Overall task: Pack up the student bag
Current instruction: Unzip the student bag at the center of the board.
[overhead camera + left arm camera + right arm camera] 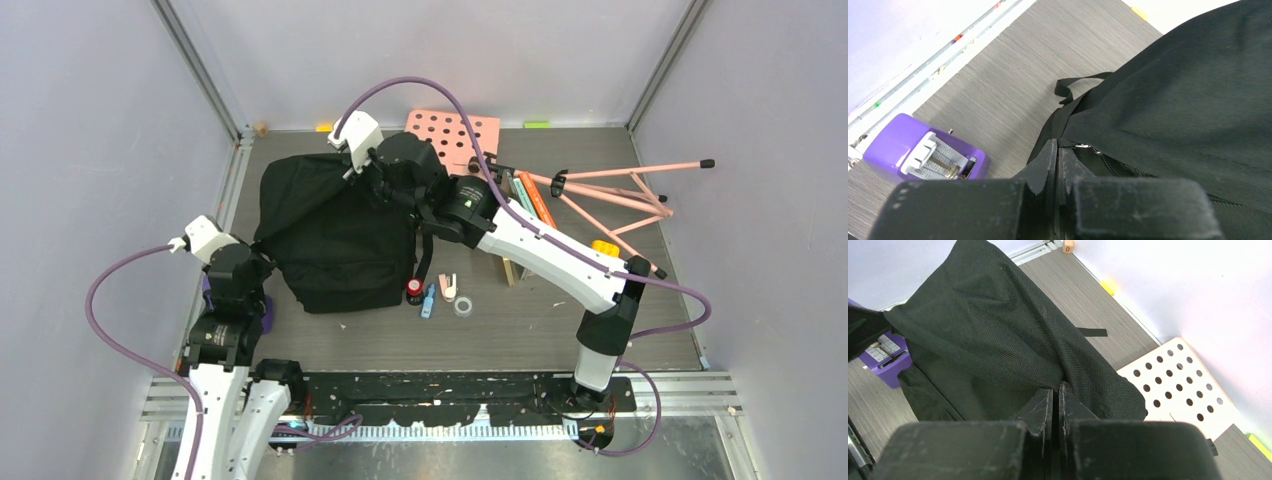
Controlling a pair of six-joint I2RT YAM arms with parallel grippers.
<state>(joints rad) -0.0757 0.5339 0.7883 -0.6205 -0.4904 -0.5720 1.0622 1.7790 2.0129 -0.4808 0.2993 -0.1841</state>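
The student bag (pixel 335 240) is a big black heap on the left half of the worktop (pixel 560 330), its far end hauled up into a peak. The right tool (pixel 372 188) is on that peak at the far edge, jaws pressed together with a fold of the black weave pinched between them. The right wrist view shows the cloth draping away from the tips.

Over on the left, the left tool (pixel 262 265) sits at the bag's left corner with its jaws closed tight. It looks to be nipping the bag's rim right by a small metal ring (pixel 1083 146), though the tips hide the exact bite. A loose black strap (pixel 1080 80) loops off the bag beyond it. A purple gadget (pixel 923 155) lies on the worktop just left of the bag, near that tool.

Right of the bag there's a row of small bits, a tape roll (pixel 463 306) among them. Farther right are a pink folding stand (pixel 620 195) and books (pixel 535 200), and at the far wall a pink pegboard (pixel 455 135).
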